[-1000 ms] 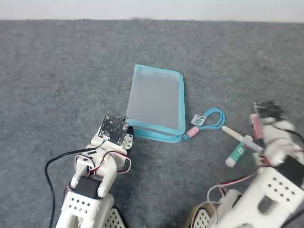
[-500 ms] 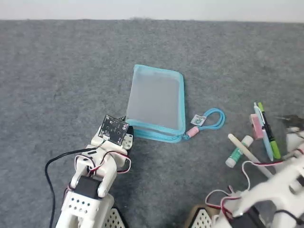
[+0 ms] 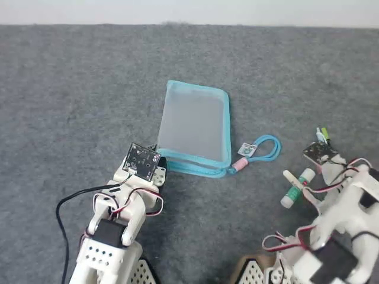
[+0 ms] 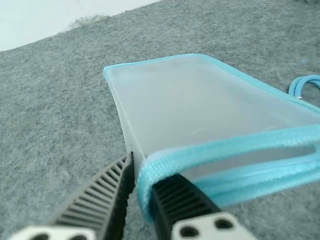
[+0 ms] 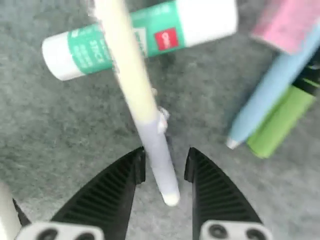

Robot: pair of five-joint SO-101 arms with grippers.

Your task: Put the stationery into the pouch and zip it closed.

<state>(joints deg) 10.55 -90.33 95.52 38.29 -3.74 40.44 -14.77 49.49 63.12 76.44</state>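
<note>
Left gripper [image 4: 142, 172] clamps the pouch [image 4: 200, 105] at its edge. Right gripper [image 5: 166, 155], jaws apart, straddles a pen [image 5: 127, 75] and apparently must close next.

The translucent, blue-edged zip pouch [image 3: 194, 127] is laid on the grey felt mat [image 3: 71, 89], its near left corner within the left gripper [image 4: 142, 172]. To its right, the cream-and-lilac pen [image 5: 135, 95] is laid across the green-and-white glue stick [image 5: 175, 30], its end between the fingers of the right gripper [image 5: 165, 155].
</note>
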